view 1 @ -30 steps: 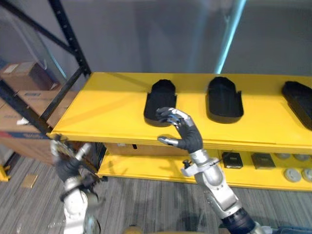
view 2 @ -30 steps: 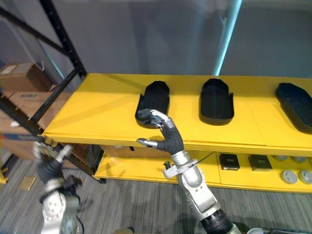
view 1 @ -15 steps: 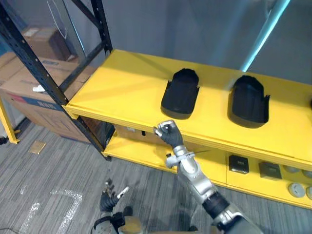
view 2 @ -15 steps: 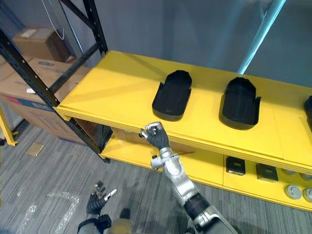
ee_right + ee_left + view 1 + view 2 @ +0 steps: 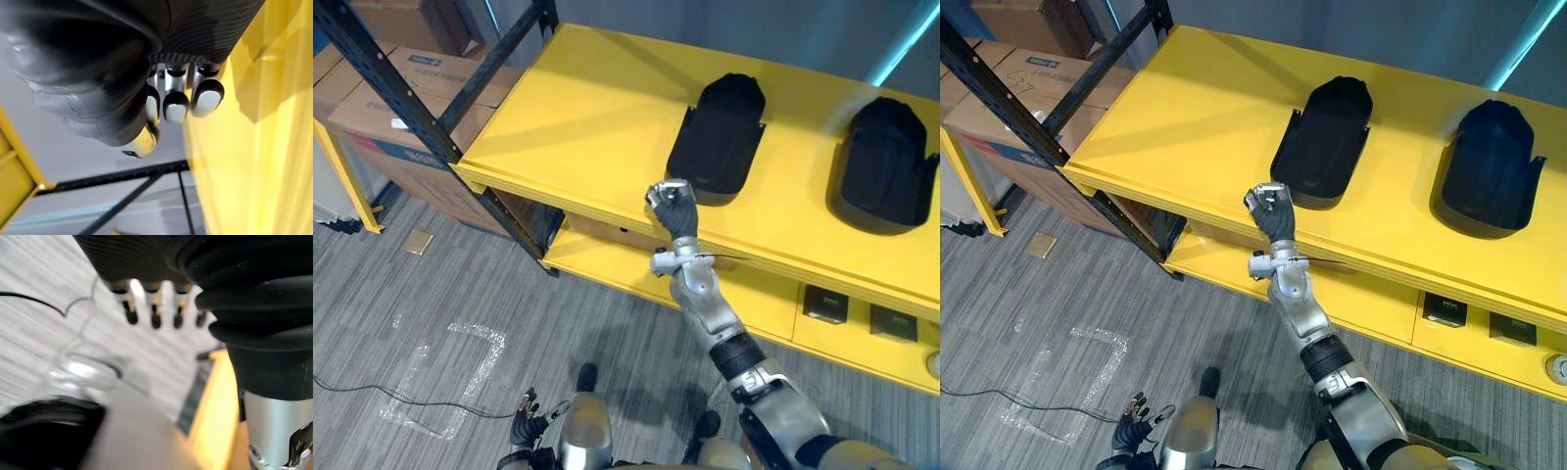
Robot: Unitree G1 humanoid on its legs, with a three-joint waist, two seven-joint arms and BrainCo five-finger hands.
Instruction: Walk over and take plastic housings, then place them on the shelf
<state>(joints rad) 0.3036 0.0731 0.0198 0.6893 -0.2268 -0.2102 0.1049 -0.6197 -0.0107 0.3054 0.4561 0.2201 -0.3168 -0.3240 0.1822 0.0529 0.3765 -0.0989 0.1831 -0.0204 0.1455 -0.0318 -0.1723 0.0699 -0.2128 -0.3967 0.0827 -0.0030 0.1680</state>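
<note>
Lying on the yellow shelf (image 5: 578, 108), a black plastic housing (image 5: 717, 137) and a second housing (image 5: 881, 162) sit apart. At the shelf's front edge, the right hand (image 5: 673, 208) is clenched, empty; well below the shelf, the left hand (image 5: 524, 428) hangs, fingers relaxed.

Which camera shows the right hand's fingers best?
The right wrist view: it looks along the right hand, its fingers curled up close on nothing, beside the yellow shelf. Both eye views show a small fist at the shelf's front edge.
</note>
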